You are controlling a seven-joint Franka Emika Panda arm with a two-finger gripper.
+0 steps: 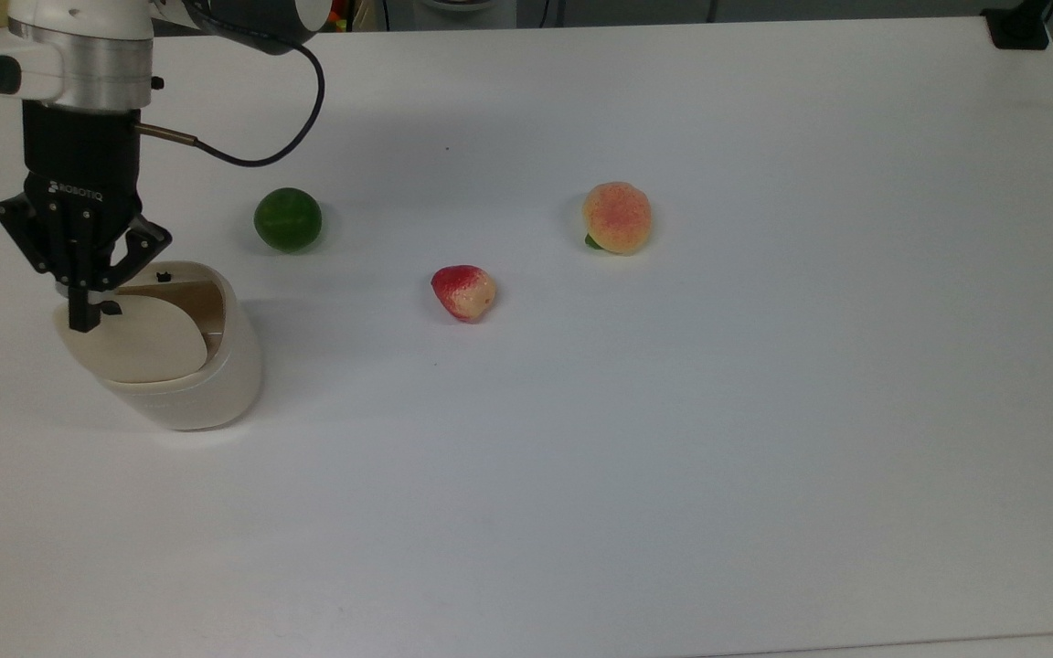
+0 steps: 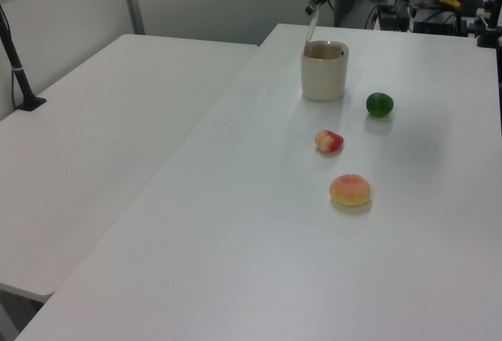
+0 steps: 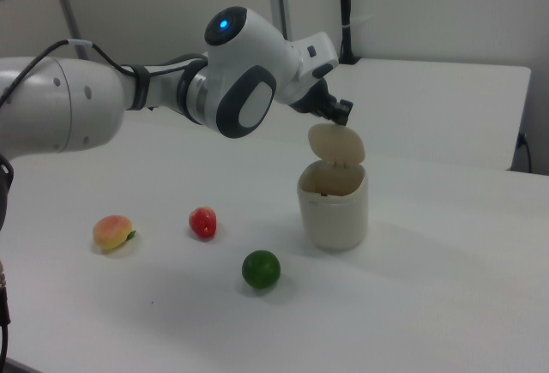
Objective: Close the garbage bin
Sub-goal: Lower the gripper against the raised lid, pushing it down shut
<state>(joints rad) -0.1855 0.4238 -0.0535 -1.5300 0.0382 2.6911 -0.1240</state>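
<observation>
Here, task's thing: the small cream-white plastic garbage bin [image 1: 181, 366] stands at the left edge of the top view, on the white table [image 1: 673, 457]; in the right view it sits right of centre [image 3: 334, 206].
Lid: the flat beige hinged lid [image 1: 133, 336] with its small black button is up, nearly upright in the right view [image 3: 336, 144], so the bin's mouth is open.
Gripper: the black 2-finger gripper [image 1: 84, 315] hangs at the lid's upper edge, in the upper left of the top view; in the right view [image 3: 337, 114] it sits just above the lid's top.
Fingers: they look drawn together into 1 narrow tip, holding nothing; whether that tip touches the lid I cannot tell.
Handling, as a judgement: the bin looks light, hollow and smooth-walled, so a sideways shove could slide or tip it; the lid seems thin but stiff and should swing freely on its hinge.
Where to act: likely best to press the lid's free upper edge, far from the hinge, pushing over and down toward the rim, with no grasp needed.
Risk: the tip may slip off the smooth lid.
Other things: 1 round green toy fruit [image 1: 287, 219], 1 red strawberry toy [image 1: 463, 292] and 1 orange-pink peach toy [image 1: 617, 217] lie well apart to the top view's right.
</observation>
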